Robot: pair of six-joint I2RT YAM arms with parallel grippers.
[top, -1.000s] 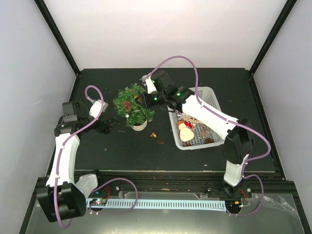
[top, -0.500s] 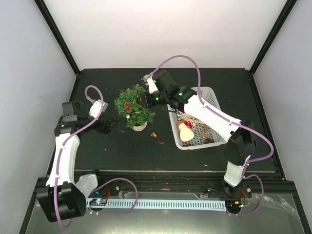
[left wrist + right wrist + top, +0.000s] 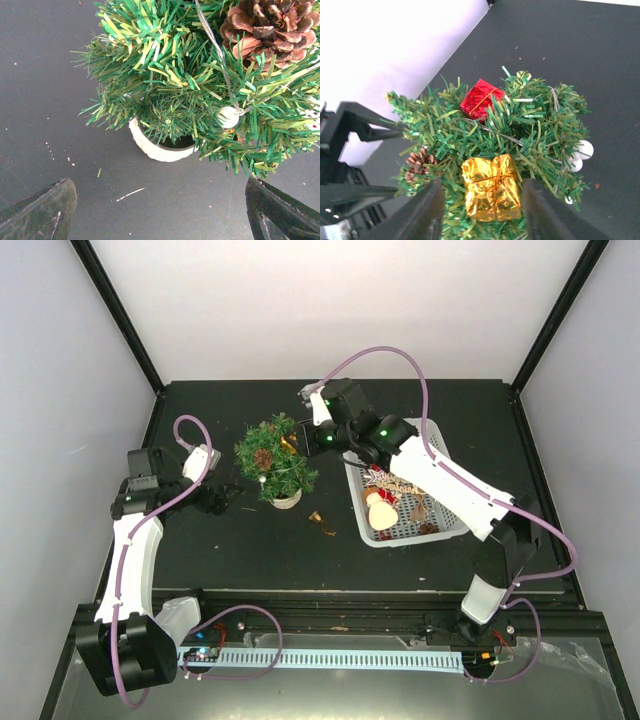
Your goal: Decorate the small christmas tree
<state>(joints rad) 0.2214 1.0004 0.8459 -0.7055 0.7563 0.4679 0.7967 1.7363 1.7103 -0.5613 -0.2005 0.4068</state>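
The small christmas tree [image 3: 272,465] stands in its round white pot [image 3: 286,500] left of centre. It carries a pinecone [image 3: 417,162], a red gift box [image 3: 479,99], a gold gift box [image 3: 492,187] and white balls [image 3: 580,152]. My right gripper [image 3: 303,444] hovers at the tree's right side, open [image 3: 485,215]. The gold box lies on the sprigs between its fingers [image 3: 427,210], with a gap on each side. My left gripper [image 3: 215,498] is open and empty on the tree's left, well above the table. The left wrist view also shows the tree [image 3: 200,85].
A white basket [image 3: 400,537] stands right of the tree under my right arm and holds a doll figure [image 3: 380,506] and other ornaments. A small gold bell [image 3: 316,518] lies on the black table between the pot and the basket. White walls enclose the table.
My right arm has drawn back a little to the right, away from the tree. The tree and my left arm have not moved.
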